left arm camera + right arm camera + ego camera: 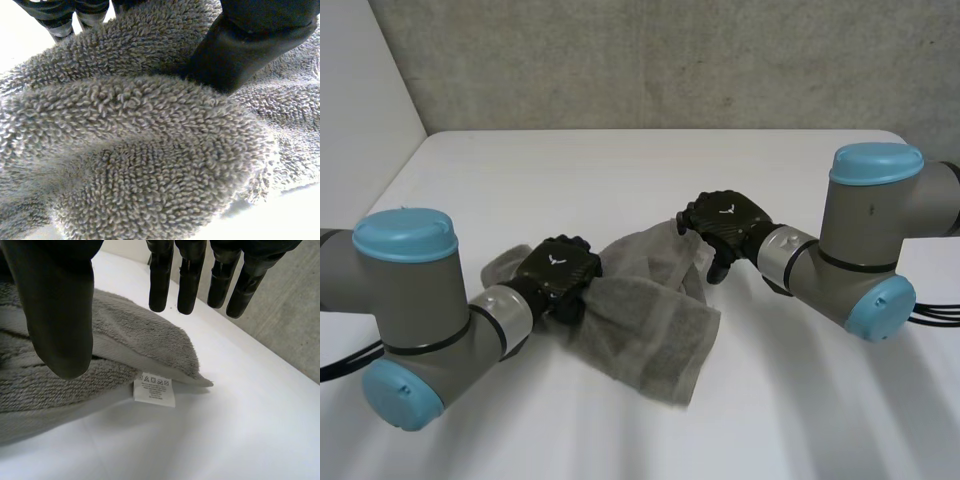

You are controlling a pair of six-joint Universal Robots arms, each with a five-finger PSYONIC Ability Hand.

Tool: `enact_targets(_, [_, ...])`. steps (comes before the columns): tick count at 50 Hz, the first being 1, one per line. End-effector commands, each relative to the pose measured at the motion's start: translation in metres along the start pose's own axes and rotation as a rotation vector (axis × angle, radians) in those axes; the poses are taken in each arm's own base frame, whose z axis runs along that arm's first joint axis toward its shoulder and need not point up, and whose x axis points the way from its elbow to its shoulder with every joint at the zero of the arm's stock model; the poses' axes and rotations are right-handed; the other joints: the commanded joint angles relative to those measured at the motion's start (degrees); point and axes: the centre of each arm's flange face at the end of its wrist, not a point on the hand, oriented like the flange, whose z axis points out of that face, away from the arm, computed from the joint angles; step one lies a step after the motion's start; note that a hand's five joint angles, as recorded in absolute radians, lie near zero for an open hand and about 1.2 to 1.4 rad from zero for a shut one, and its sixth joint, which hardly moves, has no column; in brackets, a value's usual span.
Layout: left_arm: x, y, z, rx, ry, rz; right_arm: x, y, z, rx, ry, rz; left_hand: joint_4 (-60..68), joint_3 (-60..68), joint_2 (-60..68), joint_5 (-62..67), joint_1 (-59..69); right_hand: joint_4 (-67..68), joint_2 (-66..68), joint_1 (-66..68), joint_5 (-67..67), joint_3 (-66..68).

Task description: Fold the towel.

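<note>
- The towel (650, 310) lies rumpled in the middle of the table (620, 170), between the two hands, with one flap spread toward the robot and no clean fold in it yet
- Its corner with the white care label (154, 388) is raised off the table just beneath the right hand's fingertips; I judge it the corner worth taking, since it marks a true edge
- The left hand (558, 272) sits on the towel's left part; in its wrist view the thumb (245, 45) digs into a raised hump of cloth with the fingers (62, 22) on the hump's other side, so it looks to be pinching a bunch of towel rather than an edge
- The right hand (728, 218) hovers over the far right corner, its fingers straight and spread, its thumb apart from them, holding nothing
- To do this step well, the right hand should come down and pinch the labelled corner between thumb and fingers, taking the top layer only
- Both hands would then best draw apart to pull the cloth flat before any fold; folded as bunched, it would keep its creases
- Risk: the left hand's thick bunch may drag the whole towel or slip out unevenly
</note>
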Motion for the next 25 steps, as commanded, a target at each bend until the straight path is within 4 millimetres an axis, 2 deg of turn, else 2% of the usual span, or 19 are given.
enact_targets(1, [0.000,-0.001,-0.003,0.003,0.005,-0.003,-0.005,0.012,0.014,0.002,-0.001,-0.003,-3.22,-2.39,16.41,4.14,14.47,-4.44,-1.56,-1.35,0.47,-2.87])
enact_targets(14, [0.003,-0.002,-0.012,0.001,0.009,-0.010,-0.020,0.024,0.033,0.018,-0.009,-0.022,-3.22,-2.39,16.41,4.14,14.47,-4.44,9.54,9.75,11.57,-2.87])
enact_targets(19, [0.005,-0.004,-0.017,0.007,0.010,-0.033,-0.021,0.027,0.040,0.026,-0.011,-0.023,-3.22,-2.39,16.41,4.14,14.47,-4.44,19.64,19.84,21.66,-2.87])
enact_targets(21, [0.005,-0.006,-0.020,0.010,0.008,-0.051,-0.023,0.024,0.042,0.036,-0.017,-0.017,-3.22,-2.39,16.09,3.83,14.16,-4.44,36.87,37.07,38.89,-2.87])
enact_targets(22, [0.005,-0.006,-0.020,0.010,0.008,-0.052,-0.023,0.024,0.042,0.036,-0.017,-0.017,-3.22,-2.39,16.09,3.83,14.16,-4.44,36.96,37.17,38.99,-2.87])
enact_targets(23, [0.005,-0.006,-0.021,0.011,0.008,-0.056,-0.024,0.020,0.042,0.047,-0.023,-0.010,-3.22,-2.39,15.26,2.99,13.33,-4.44,47.45,47.66,49.48,-2.87])
enact_targets(25, [0.005,-0.007,-0.021,0.014,0.007,-0.056,-0.023,0.016,0.041,0.057,-0.023,0.000,-3.22,-2.39,14.91,2.65,12.98,-4.44,51.20,51.41,53.23,-2.87])
